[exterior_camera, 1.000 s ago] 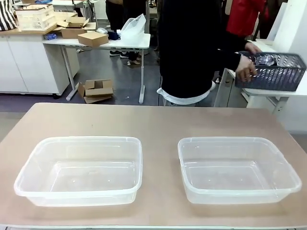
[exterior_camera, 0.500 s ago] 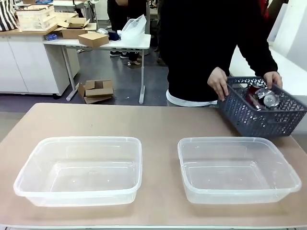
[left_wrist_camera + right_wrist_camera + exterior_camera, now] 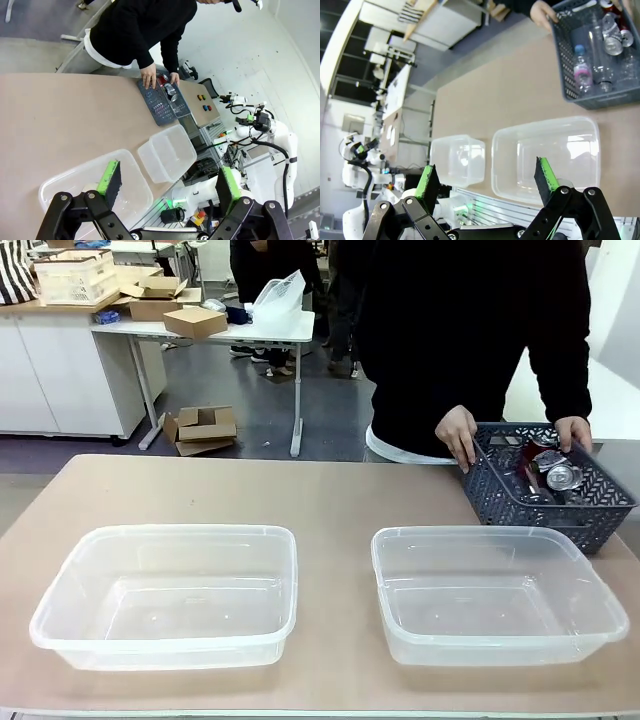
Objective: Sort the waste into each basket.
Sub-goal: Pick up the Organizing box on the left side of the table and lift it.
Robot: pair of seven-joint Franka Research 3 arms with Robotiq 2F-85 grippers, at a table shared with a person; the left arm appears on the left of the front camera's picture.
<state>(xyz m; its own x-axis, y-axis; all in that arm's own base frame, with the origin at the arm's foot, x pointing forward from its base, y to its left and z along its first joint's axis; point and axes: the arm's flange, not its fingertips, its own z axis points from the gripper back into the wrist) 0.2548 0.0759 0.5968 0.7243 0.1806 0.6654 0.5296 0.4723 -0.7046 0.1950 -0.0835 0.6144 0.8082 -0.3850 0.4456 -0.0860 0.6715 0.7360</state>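
Two clear tubs sit side by side on the table, the left basket [image 3: 180,532] and the right basket [image 3: 470,532], both holding nothing. A person sets a dark slotted crate [image 3: 540,502] on the far right corner, a hand [image 3: 457,432] on each side. Inside lie red crushed cans [image 3: 545,462] and clear bottles, one with a pink label [image 3: 581,71]. My left gripper [image 3: 168,182] hangs open high above the near tub [image 3: 80,170]. The right gripper [image 3: 486,179] is open above the right tub [image 3: 545,155], the crate [image 3: 570,60] beyond it.
The person in black stands at the far edge behind the crate. Bare tabletop [image 3: 300,490] stretches between the tubs and the far edge. Other desks with cardboard boxes [image 3: 192,320] stand farther back.
The person has carried the dark crate from a side table over to this table's far right corner and lowered it there. The tubs have not moved.
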